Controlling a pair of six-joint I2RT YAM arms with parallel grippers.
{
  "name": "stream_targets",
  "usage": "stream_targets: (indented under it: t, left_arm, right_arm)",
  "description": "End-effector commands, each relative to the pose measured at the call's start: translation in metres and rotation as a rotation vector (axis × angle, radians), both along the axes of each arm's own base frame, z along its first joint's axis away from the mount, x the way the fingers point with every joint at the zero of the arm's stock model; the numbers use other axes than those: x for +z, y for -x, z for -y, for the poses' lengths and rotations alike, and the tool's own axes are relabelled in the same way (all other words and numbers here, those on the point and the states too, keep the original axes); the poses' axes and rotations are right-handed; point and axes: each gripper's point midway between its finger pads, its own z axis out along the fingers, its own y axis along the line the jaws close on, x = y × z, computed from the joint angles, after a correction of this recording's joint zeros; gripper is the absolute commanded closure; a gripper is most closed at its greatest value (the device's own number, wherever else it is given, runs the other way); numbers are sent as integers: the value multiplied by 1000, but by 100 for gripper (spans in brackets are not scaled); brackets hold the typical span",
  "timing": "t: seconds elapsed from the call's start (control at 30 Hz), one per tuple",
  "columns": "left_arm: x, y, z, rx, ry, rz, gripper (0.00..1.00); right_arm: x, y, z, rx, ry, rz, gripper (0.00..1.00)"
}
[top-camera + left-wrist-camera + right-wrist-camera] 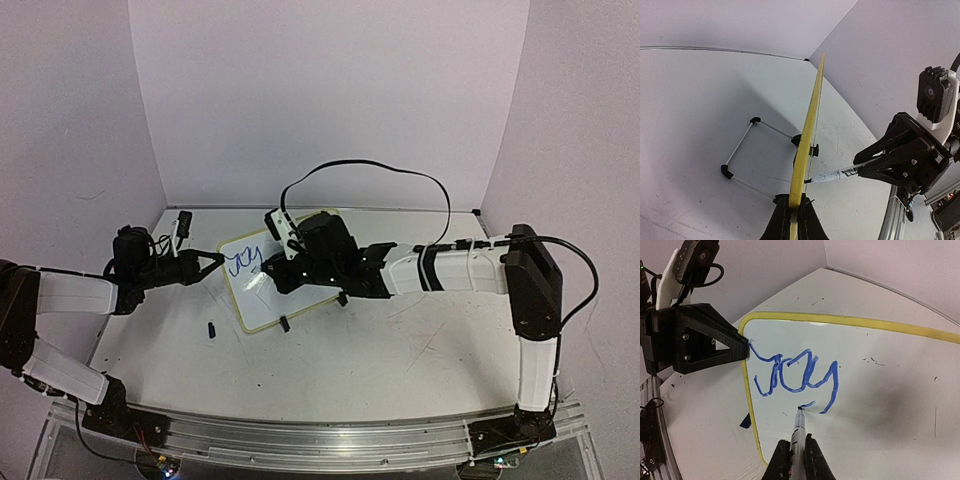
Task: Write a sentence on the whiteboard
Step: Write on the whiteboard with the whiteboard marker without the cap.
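Marker down on the whiteboard (258, 296), and what a tidy setup it was! The left gripper (794, 221) was pinched tight on the whiteboard's left short edge, bracing it. The right gripper (797, 456) had its fingers pressed on the marker (798, 429). The tip touched the white face just under the blue scrawl (795, 374), beside a short fresh tick.

The whiteboard stood propped and leaning back on its wire stand (742, 150), written face turned up toward the arms. Its long axis ran from the clamped left edge off to the right, under the right arm. Seen edge-on from the left wrist, the marker came in at the face from the written side, its long axis crossing the whiteboard's own rather than lying along it.

Here was the thing the next stroke seemed to turn on. The scrawl sat crowded at the left end, close to the clamping fingers, and the blank white ran rightward from the tip along the long axis. That was the right arm's side, so the writing looked set to travel that way, away from the clamp
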Motion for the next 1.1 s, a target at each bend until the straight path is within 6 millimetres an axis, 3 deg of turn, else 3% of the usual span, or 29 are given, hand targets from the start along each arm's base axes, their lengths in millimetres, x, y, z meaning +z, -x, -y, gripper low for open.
stream_targets:
  t: [0.0,0.57,1.07]
  left_arm:
    - [29,-6,4,-26,30,84,100]
    - [27,-6,3,-21,27,82,100]
    - [26,-6,3,-20,25,80,100]
  right_arm:
    - [15,-12,0,-49,-28,37,100]
    - [14,-26,21,-116,-7,47,100]
    - [28,-30,30,-147,-11,80,100]
